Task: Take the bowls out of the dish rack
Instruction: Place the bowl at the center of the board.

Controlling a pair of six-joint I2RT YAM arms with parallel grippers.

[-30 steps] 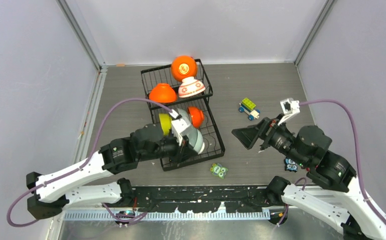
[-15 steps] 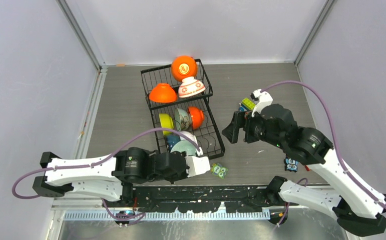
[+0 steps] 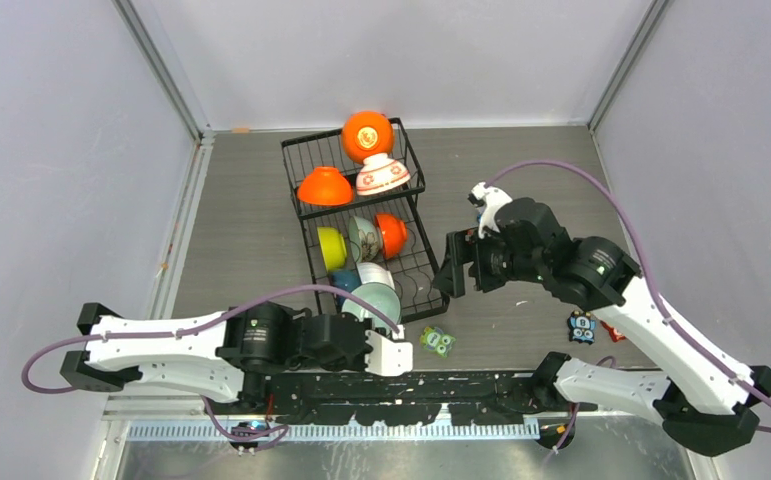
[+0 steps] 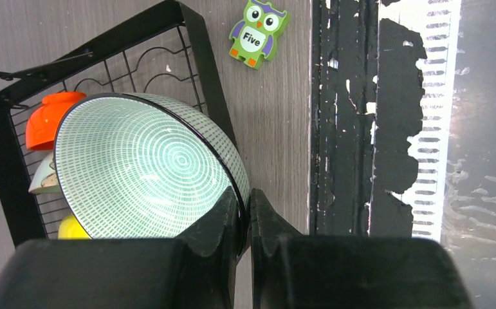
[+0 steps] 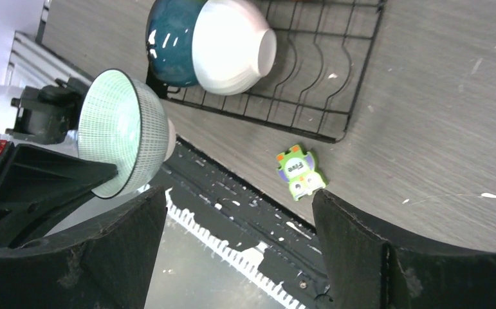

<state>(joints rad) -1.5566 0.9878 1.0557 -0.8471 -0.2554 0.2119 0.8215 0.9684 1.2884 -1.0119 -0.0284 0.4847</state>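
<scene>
The left gripper (image 4: 245, 212) pinches the mint bowl (image 4: 142, 167), probably slick and brittle, by its five-o'clock rim, while the right gripper (image 5: 238, 199) gapes empty.

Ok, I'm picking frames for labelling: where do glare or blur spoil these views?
Top external: even light, dish rack sharp. Left wrist: right-hand strip washed out by glare; mint bowl crisp, left gripper's fingers dark and soft. Right wrist: right gripper's fingers blurred, owl block slightly soft.
</scene>
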